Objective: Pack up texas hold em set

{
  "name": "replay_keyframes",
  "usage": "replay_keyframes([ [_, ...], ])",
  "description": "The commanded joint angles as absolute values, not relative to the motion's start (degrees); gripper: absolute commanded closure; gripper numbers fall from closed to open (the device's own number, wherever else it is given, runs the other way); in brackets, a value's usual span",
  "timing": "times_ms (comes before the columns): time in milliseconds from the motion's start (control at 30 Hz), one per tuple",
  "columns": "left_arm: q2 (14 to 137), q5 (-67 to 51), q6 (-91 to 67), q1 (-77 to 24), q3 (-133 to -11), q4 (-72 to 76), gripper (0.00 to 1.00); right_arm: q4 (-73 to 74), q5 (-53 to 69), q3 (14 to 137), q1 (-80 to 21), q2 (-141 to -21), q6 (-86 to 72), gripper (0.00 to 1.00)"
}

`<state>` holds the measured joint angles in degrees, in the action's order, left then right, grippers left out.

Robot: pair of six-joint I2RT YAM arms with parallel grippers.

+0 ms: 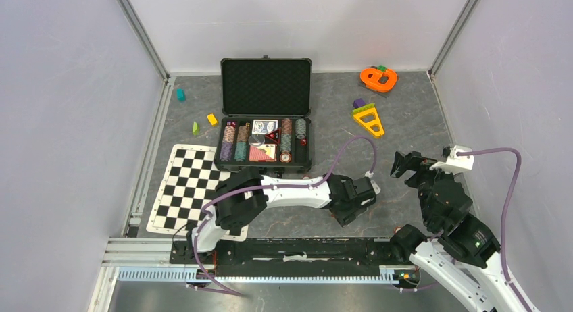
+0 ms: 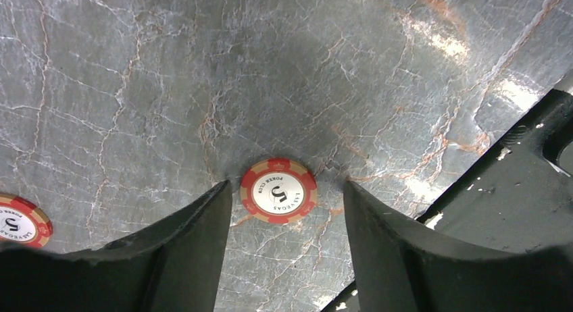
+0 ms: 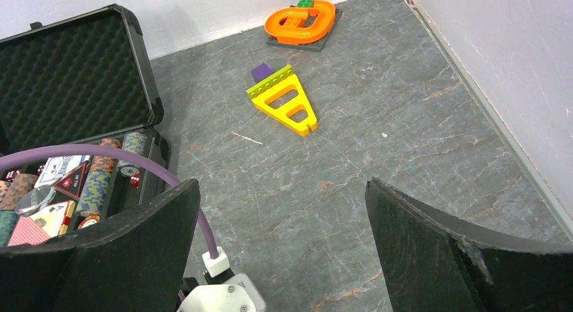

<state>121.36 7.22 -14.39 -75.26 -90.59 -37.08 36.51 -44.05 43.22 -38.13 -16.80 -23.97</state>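
loose chips (image 2: 278, 190) 3 | briefcase (image 1: 265, 89) 1 | checkered mat (image 1: 189, 187) 1 | small blocks (image 1: 212, 119) 3

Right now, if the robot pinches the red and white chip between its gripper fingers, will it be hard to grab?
Probably tricky: the chip lies flat on the smooth table, so only a thin edge shows and it may slide. It looks stiff and light. On its round rim it would likely roll.

Open floor (image 1: 332, 116) btw briefcase (image 1: 265, 89) & yellow toy (image 1: 369, 119); left arm (image 1: 297, 189) bars front.
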Motion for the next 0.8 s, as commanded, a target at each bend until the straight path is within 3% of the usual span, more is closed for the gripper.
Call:
replay_keyframes([
  [0, 122.8, 8.5, -14.8, -75.5, -91.4, -38.8, 0.34, 36.3, -44.7, 44.0, -38.1, -15.9, -23.5, 0.02],
  [100, 122.7, 8.5, -15.1, -75.5, -91.3, -40.2, 0.34, 36.4, -44.6, 43.9, -38.1, -16.0, -23.5, 0.02],
  [233, 123.6, 8.4, -15.3, -75.4, -92.3, -42.7, 0.46, 36.5, -44.6, 43.9, -38.1, -15.9, -23.7, 0.02],
  [367, 124.8, 8.2, -15.3, -75.4, -93.5, -44.6, 0.51, 36.6, -44.5, 44.0, -38.1, -15.7, -23.8, 0.02],
  [633, 127.9, 6.2, -14.8, -74.8, -97.6, -47.8, 0.47, 36.9, -44.3, 44.6, -38.2, -15.5, -23.9, 0.02],
  [767, 128.5, 6.2, -14.8, -74.6, -98.7, -49.4, 0.36, 37.2, -44.5, 44.7, -38.1, -15.4, -23.8, 0.02],
])
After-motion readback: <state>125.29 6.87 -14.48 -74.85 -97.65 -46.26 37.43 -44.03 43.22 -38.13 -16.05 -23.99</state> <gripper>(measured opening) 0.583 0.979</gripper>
